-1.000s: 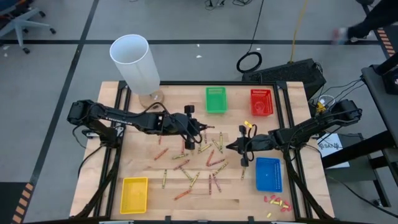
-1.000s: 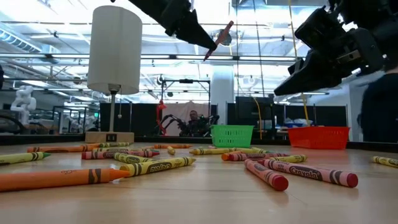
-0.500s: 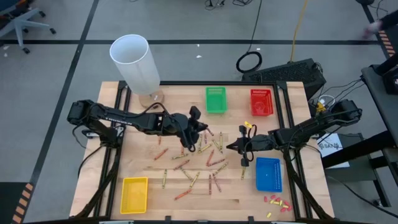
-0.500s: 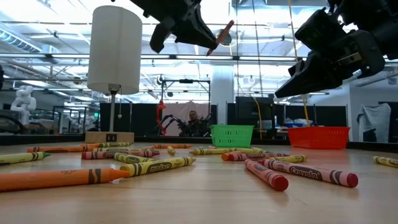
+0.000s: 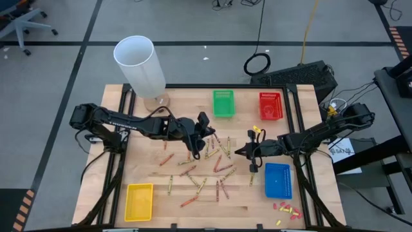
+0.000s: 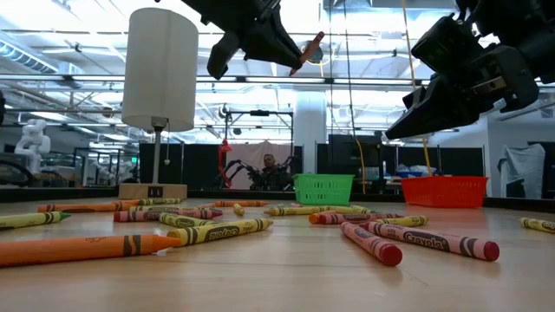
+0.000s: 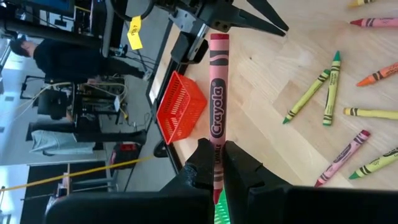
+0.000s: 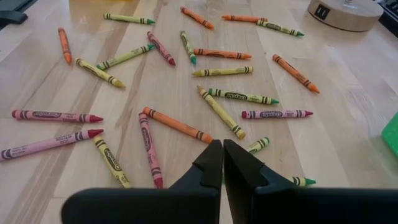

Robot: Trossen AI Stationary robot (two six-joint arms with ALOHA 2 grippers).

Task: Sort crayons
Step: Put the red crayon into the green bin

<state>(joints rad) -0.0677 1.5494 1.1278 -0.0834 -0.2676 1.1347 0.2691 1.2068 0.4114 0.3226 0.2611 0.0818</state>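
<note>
Left claw [image 7: 216, 163] pinching a thin red wax crayon [image 7: 217, 106] above mid-bench, w/ right claw [image 8: 222, 163] pressed together, empty, nearby: best carry it level to the red plastic basket [image 5: 271, 106] at far edge, release low inside.

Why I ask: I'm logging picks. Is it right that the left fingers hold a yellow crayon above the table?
Not quite: the crayon is red, not yellow, as the left wrist view shows. The left gripper does hold it above the table.
</note>
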